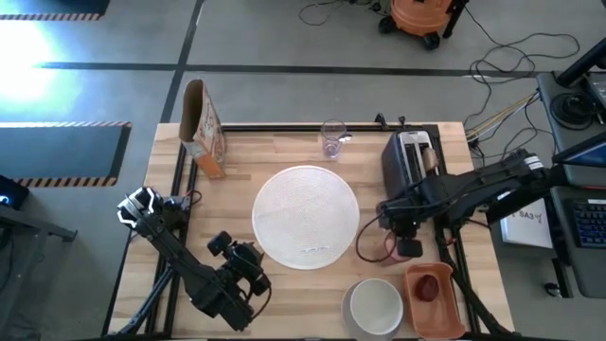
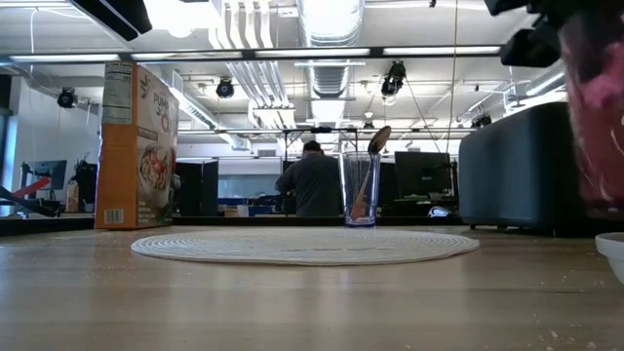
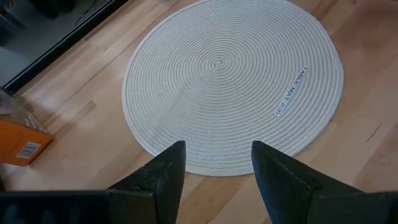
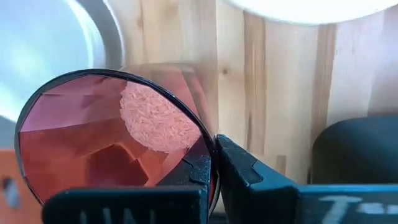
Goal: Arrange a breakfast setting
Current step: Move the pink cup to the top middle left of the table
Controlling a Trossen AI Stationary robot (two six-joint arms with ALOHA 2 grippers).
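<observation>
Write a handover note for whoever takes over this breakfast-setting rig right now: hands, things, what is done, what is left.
Right hand: shut on the pink cup at its rim, just right of the round mat.
Left hand: open, empty, hovering by the mat's near-left edge.
Things: bowl and orange tray with red fruit near right; glass holding the spoon behind the mat; cereal box far left; toaster far right.
Done: cup grasped.
Left: nothing is on the mat yet; everything needs placing.

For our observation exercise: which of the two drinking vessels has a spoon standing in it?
The clear glass at the far edge of the table; the pink cup in the right gripper holds none.
</observation>
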